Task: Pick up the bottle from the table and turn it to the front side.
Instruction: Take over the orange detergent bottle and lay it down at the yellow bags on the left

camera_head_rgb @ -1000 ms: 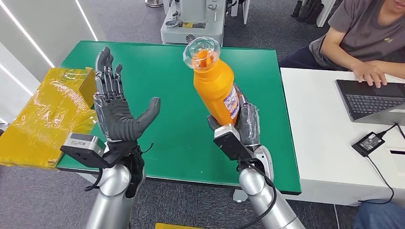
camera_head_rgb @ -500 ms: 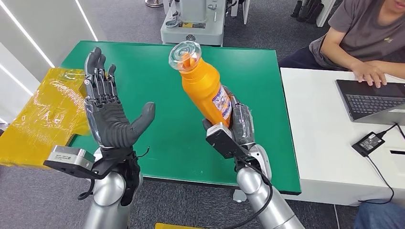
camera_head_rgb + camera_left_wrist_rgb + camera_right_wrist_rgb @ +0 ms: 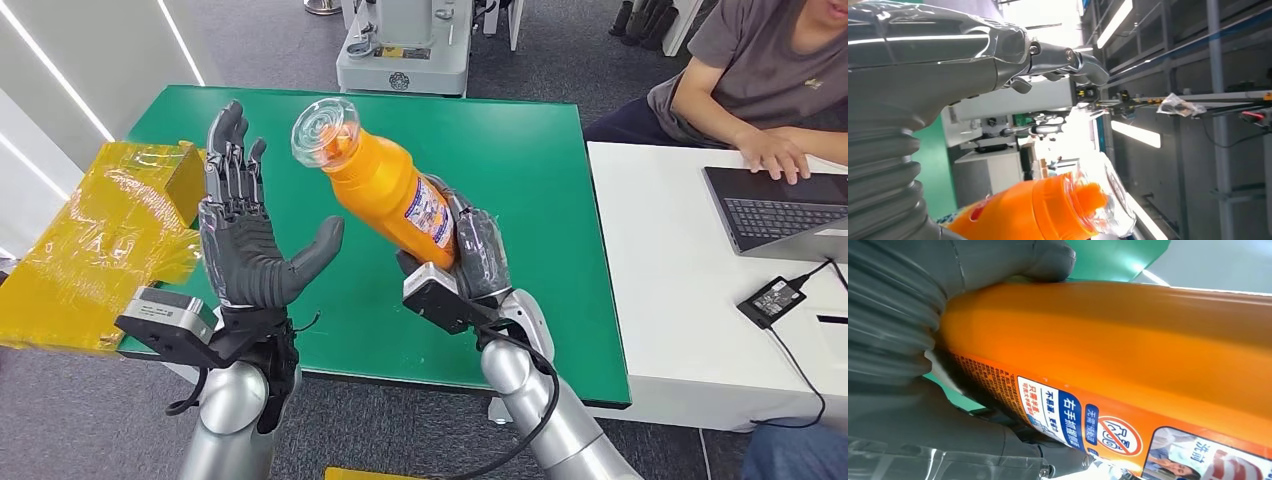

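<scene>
Now right hand [image 3: 478,262] gripping tilted orange bottle [image 3: 388,190], left hand [image 3: 245,240] spread, empty.

Glossy orange plastic bottle [image 3: 385,190], matt green table [image 3: 540,160]

A green table [image 3: 520,260] takes up the middle of the head view — its top is a plain, even green. At the table's left edge sits a yellow plastic-wrapped package [image 3: 95,240], partly overhanging that side. Butted against the green table's right edge is a white table [image 3: 660,300] — on it lie an open laptop [image 3: 775,215] and a black power adapter [image 3: 772,298] with its cable.
</scene>
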Controlling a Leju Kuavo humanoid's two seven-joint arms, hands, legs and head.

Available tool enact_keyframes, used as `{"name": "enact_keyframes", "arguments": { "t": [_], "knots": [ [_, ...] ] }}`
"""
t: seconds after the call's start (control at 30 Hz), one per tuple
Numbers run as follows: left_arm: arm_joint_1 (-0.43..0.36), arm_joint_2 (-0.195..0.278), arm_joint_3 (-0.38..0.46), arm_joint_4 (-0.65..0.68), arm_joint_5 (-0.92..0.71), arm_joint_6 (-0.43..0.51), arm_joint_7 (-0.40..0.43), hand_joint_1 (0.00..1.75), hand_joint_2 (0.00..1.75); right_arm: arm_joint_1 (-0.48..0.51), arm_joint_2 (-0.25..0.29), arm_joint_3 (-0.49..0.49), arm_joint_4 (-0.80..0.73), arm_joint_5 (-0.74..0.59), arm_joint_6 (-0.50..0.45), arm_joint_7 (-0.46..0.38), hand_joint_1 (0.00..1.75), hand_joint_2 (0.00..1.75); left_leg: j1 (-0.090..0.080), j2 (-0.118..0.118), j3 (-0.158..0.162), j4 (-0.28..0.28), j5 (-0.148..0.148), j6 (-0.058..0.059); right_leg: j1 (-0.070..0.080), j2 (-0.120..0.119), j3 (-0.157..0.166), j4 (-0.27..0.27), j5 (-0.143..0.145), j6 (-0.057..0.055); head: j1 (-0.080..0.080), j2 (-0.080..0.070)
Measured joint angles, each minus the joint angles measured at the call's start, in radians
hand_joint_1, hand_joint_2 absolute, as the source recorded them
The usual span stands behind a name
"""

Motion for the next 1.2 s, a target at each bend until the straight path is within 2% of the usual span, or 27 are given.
{"name": "enact_keyframes", "arguments": {
  "t": [0.27,0.53,1.2],
  "knots": [
    [-0.001,0.0,0.002,0.003,0.004,-0.005,0.018,0.0,1.75,-0.008,0.001,0.017,0.009,0.007,0.024,-0.027,1.75,1.75,0.0,0.0,0.0,0.0,0.0,0.0,0.0,0.0,0.0,0.0,0.0,0.0,0.0,0.0],
    [0.0,0.0,0.008,0.004,0.061,-0.051,0.032,0.0,1.75,-0.03,0.011,0.041,0.04,0.01,0.056,-0.029,1.75,1.75,0.0,0.0,0.0,0.0,0.0,0.0,0.0,0.0,0.0,0.0,0.0,0.0,0.0,0.0],
    [0.013,0.0,0.011,-0.012,0.04,-0.05,0.056,0.0,1.75,-0.076,0.023,0.07,0.148,0.006,0.115,-0.028,1.75,1.75,0.0,0.0,0.0,0.0,0.0,0.0,0.0,0.0,0.0,0.0,0.0,0.0,0.0,0.0]
  ]
}}
